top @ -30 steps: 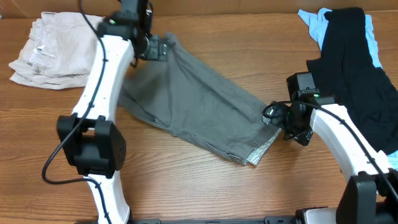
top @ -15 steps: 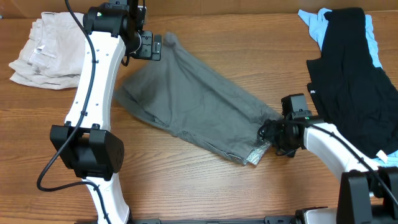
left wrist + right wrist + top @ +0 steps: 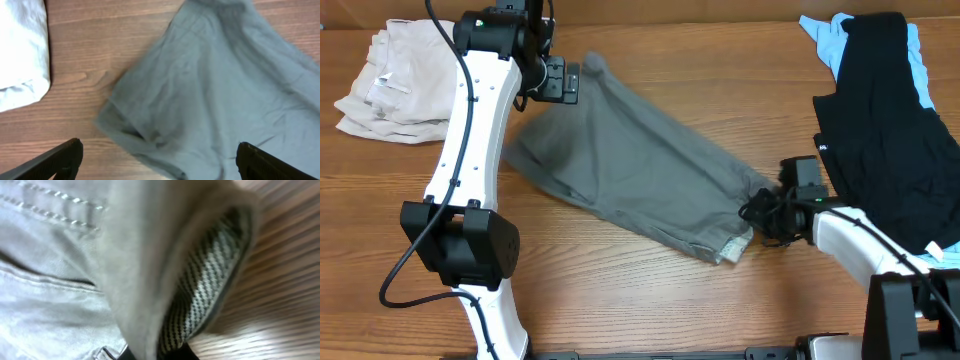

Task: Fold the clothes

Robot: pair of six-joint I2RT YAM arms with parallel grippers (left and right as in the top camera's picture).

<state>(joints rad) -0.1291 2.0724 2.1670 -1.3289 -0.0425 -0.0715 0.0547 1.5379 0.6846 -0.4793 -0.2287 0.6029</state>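
Shorts point(image 3: 640, 170), lying diagonally across the table point(image 3: 650, 300) from far left to near right, need a matching second hold: lower the left gripper point(image 3: 563, 78) onto the far-left edge and pinch both layers squarely. It hangs released well above that edge. The right gripper point(image 3: 760, 212) looks clenched on the near-right corner, with cloth bunched over its fingers.

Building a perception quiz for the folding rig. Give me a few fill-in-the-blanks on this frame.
1. The left gripper has its fingers ___, holding nothing.
2. The grey shorts lie spread on a ___ table.
3. The cream folded garment lies on the ___ arm's side of the table.
Missing words: open; wooden; left.
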